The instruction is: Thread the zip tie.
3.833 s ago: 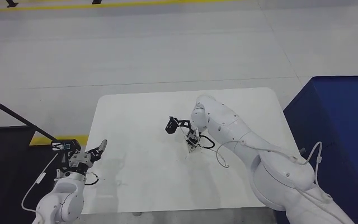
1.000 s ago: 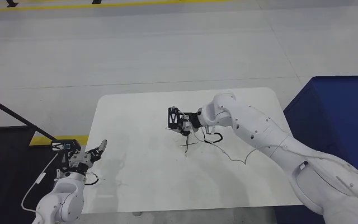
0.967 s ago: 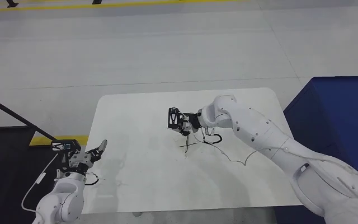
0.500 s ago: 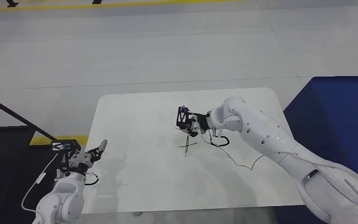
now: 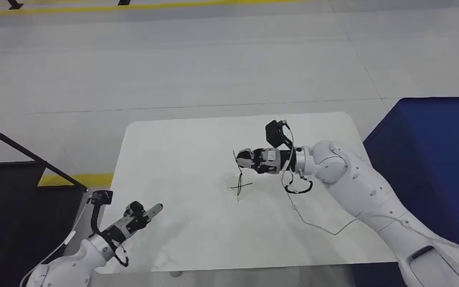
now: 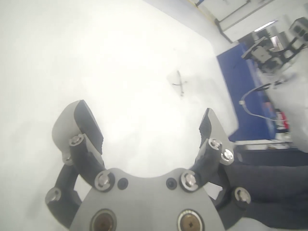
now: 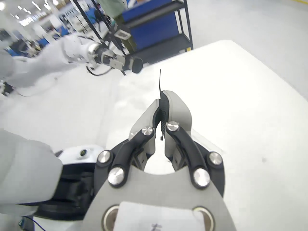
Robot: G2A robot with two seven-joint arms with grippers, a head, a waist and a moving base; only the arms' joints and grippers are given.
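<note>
My right gripper point(image 7: 161, 97) is shut on a thin black zip tie point(image 7: 159, 82), whose tail sticks out past the fingertips. From above, that gripper point(image 5: 244, 158) hovers over the middle of the white table point(image 5: 179, 143), pointing left. Just in front of it, two more black zip ties point(image 5: 240, 186) lie crossed on the tabletop; they also show in the left wrist view as zip ties point(image 6: 179, 85). My left gripper point(image 6: 144, 109) is open and holds nothing. It hangs over the table's front left corner as the left gripper point(image 5: 149, 211), pointing toward the ties.
A blue cabinet point(image 5: 423, 143) stands against the table's right side. A thin pale cable point(image 5: 315, 219) hangs from the right arm over the right half of the table. Beyond the table's left end stands a dark rack with blue panels point(image 7: 154, 27).
The right gripper rose from the table and turned with a zip tie. The left arm swung inward and now points across the front corner.
</note>
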